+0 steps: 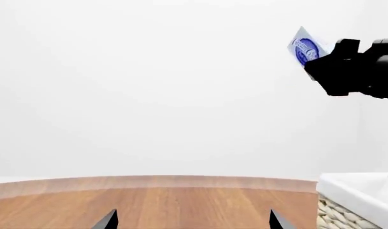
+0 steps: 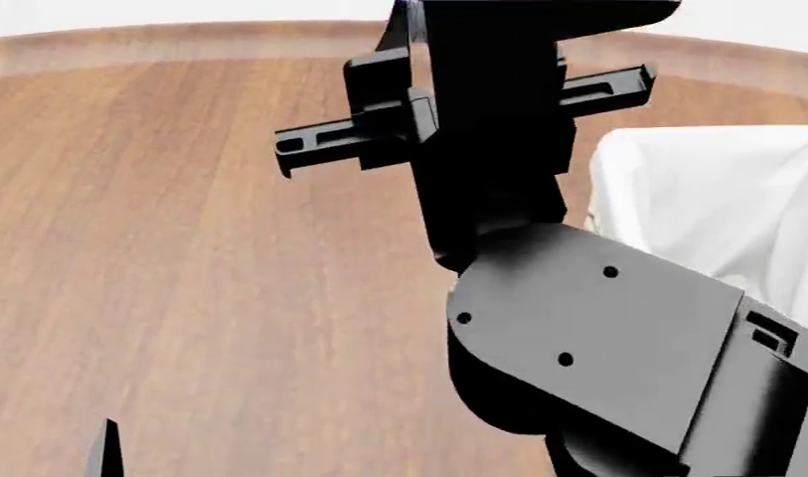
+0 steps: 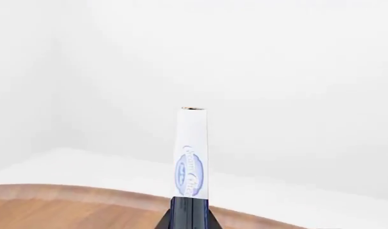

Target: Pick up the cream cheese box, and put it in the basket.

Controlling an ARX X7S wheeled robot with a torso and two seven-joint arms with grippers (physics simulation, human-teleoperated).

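Note:
The cream cheese box (image 1: pixel 306 47), white with blue oval print, is held high above the table in my right gripper (image 1: pixel 318 59). In the right wrist view the box (image 3: pixel 194 157) stands edge-on and upright between the shut jaws of that gripper (image 3: pixel 192 214). In the head view the right gripper (image 2: pixel 410 40) is raised to the left of the basket (image 2: pixel 696 189), and the arm hides most of the box. The basket's white liner and woven corner show in the left wrist view (image 1: pixel 359 200). My left gripper (image 1: pixel 194 222) is open and empty, low over the table.
The round wooden table (image 2: pixel 178 248) has its curved far edge (image 1: pixel 149 181) ahead, with a plain white wall beyond. My right forearm (image 2: pixel 602 338) fills the lower right of the head view. One left fingertip (image 2: pixel 108 447) shows at the bottom left.

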